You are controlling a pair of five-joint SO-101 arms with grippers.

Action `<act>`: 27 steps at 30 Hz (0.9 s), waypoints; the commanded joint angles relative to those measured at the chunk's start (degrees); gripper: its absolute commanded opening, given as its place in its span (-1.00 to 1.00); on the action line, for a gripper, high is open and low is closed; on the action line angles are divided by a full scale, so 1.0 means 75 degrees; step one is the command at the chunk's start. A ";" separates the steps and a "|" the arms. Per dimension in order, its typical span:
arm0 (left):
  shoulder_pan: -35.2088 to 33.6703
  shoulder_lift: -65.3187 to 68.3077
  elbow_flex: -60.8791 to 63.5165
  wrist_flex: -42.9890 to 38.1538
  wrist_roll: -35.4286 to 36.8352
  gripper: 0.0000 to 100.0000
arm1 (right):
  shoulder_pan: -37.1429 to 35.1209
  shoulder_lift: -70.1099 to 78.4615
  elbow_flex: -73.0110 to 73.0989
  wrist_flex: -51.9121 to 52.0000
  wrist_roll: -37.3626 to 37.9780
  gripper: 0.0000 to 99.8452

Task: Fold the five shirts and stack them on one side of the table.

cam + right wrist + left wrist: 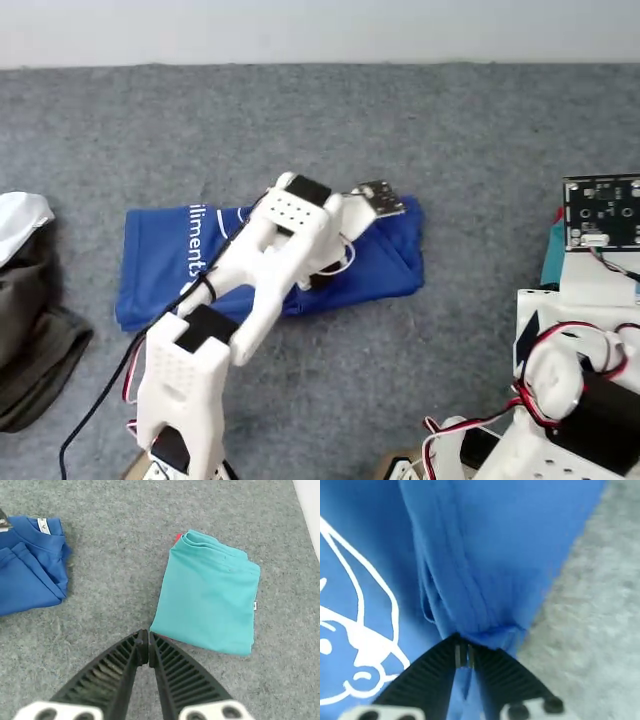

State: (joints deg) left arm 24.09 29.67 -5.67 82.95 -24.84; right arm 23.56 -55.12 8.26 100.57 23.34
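Note:
A blue shirt (165, 262) with white print lies partly folded in the middle of the grey table. My left arm (280, 245) stretches over it. In the left wrist view my left gripper (465, 655) is shut on a bunched fold of the blue shirt (485, 555) near its edge. A teal shirt (210, 605) lies folded at the right side, with a bit of red (177, 537) showing under it. My right gripper (145, 647) is shut with nothing in it, above the carpet just beside the teal shirt's corner. The blue shirt's collar end (30, 570) lies off to one side of it.
A heap of dark and white clothes (30, 300) sits at the table's left edge. The right arm's base and wiring (570, 385) take up the front right corner. Bare grey carpet (450, 130) stretches along the back.

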 commanded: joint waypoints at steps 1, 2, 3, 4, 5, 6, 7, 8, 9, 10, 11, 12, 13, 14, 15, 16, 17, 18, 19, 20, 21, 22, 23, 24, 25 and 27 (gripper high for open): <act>-0.0445 -0.0457 0.0674 -0.1078 -0.0105 -0.97 | 0.0053 0.0088 -0.0270 0.0275 0.0070 -0.97; -0.0551 -0.0457 0.0721 -0.1160 -0.0176 -0.97 | 0.0053 0.0088 -0.0270 0.0275 0.0070 -0.97; -0.0621 -0.0457 0.0721 -0.1160 -0.0199 -0.97 | 0.0053 0.0088 -0.0270 0.0275 0.0070 -0.97; -0.0680 -0.0457 0.0651 -0.1149 -0.0188 -0.97 | 0.0053 0.0088 -0.0270 0.0275 0.0070 -0.97; -0.0703 -0.0481 0.0592 -0.1114 -0.0188 -0.97 | 0.0053 0.0088 -0.0270 0.0275 0.0070 -0.97; -0.0692 -0.0527 0.0498 -0.0985 -0.0188 -0.97 | 0.0053 0.0088 -0.0270 0.0275 0.0070 -0.97; -0.0656 -0.0539 0.0358 -0.0844 -0.0188 -0.97 | 0.0053 0.0088 -0.0270 0.0275 0.0070 -0.97; -0.0610 -0.0539 0.0170 -0.0633 -0.0164 -0.97 | 0.0053 0.0088 -0.0270 0.0275 0.0070 -0.97; -0.0516 -0.0539 -0.0064 -0.0399 -0.0164 -0.97 | 0.0053 0.0088 -0.0270 0.0275 0.0070 -0.97; -0.0422 -0.0539 -0.0299 -0.0129 -0.0152 -0.97 | 0.0053 0.0088 -0.0270 0.0275 0.0070 -0.97; -0.0328 -0.0539 -0.0568 0.0141 -0.0152 -0.97 | 0.0053 0.0088 -0.0270 0.0275 0.0070 -0.97; -0.0223 -0.0539 -0.0826 0.0399 -0.0152 -0.97 | 0.0053 0.0088 -0.0270 0.0275 0.0070 -0.97; -0.0105 -0.0539 -0.1084 0.0645 -0.0152 -0.97 | 0.0053 0.0088 -0.0270 0.0275 0.0070 -0.97; 0.0000 -0.0551 -0.1330 0.0879 -0.0152 -0.97 | 0.0053 0.0088 -0.0270 0.0275 0.0070 -0.97; 0.0082 -0.0551 -0.1577 0.1114 -0.0152 -0.97 | 0.0053 0.0088 -0.0270 0.0275 0.0070 -0.97; 0.0176 -0.0551 -0.1823 0.1336 -0.0152 -0.97 | 0.0053 0.0088 -0.0270 0.0275 0.0070 -0.97; 0.0234 -0.0551 -0.2045 0.1536 -0.0152 -0.97 | 0.0053 0.0076 -0.0270 0.0275 0.0070 -0.97; 0.0293 -0.0551 -0.2233 0.1723 -0.0141 -0.97 | 0.0053 0.0076 -0.0270 0.0287 0.0070 -0.97; 0.0352 -0.0551 -0.2409 0.1899 -0.0141 -0.97 | 0.0053 0.0076 -0.0270 0.0287 0.0070 -0.97; 0.0399 -0.0551 -0.2538 0.2040 -0.0141 -0.97 | 0.0053 0.0076 -0.0270 0.0287 0.0070 -0.97; 0.0399 -0.0551 -0.2655 0.2133 -0.0129 -0.97 | 0.0053 0.0076 -0.0270 0.0287 0.0070 -0.97; 0.0410 -0.0551 -0.2749 0.2192 -0.0059 -0.97 | 0.0053 0.0076 -0.0270 0.0287 0.0059 -0.98; 0.0387 -0.0551 -0.2796 0.2204 0.0070 -0.97 | 0.0053 0.0076 -0.0270 0.0287 0.0059 -0.98; 0.0375 -0.0551 -0.2796 0.2204 0.0129 -0.97 | 0.0053 0.0076 -0.0270 0.0287 0.0059 -0.98; 0.0387 -0.0504 -0.2760 0.2204 0.0152 -0.97 | 0.0053 0.0076 -0.0270 0.0287 0.0059 -0.98; 0.0410 -0.0469 -0.2467 0.2180 0.0164 -0.97 | 0.0053 0.0076 -0.0270 0.0287 0.0070 -0.98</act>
State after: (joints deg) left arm 26.55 28.79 -24.48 98.77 -24.22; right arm 23.56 -55.12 8.26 100.57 23.34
